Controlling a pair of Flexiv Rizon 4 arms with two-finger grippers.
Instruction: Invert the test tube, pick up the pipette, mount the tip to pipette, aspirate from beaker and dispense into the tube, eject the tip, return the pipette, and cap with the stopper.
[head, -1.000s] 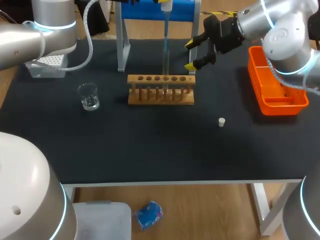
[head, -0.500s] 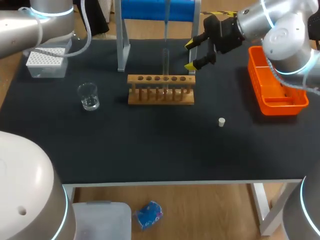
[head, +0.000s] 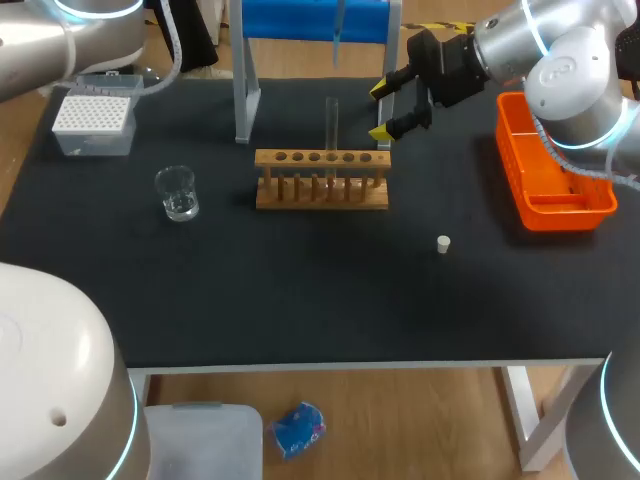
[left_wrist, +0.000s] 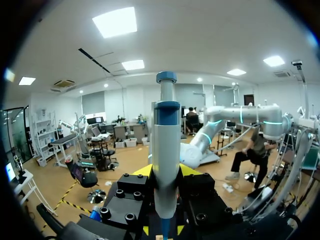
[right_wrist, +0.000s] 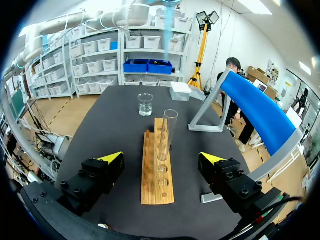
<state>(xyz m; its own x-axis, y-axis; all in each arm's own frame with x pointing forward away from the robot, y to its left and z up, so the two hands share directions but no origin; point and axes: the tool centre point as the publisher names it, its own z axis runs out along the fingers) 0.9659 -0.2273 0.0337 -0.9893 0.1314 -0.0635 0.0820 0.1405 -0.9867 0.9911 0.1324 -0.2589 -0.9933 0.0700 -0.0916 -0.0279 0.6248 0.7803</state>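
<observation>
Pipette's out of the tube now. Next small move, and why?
Probably lower the pipette to put its tip back into the tube: the left gripper is shut on it, the tip hangs clear above the tube, and the stopper lies loose, so capping comes later.

Bright, even light from overhead: ceiling panels (left_wrist: 116, 21) burn white in the left wrist view, behind an evenly lit pipette (left_wrist: 165, 145). The dark matte table (head: 300, 290) takes the light flat; shadows at the rack (head: 321, 180) are faint and soft-edged. Small glints on the beaker (head: 178, 192) and test tube (head: 331, 120) — broad sheen on the right arm (head: 570, 60).
</observation>
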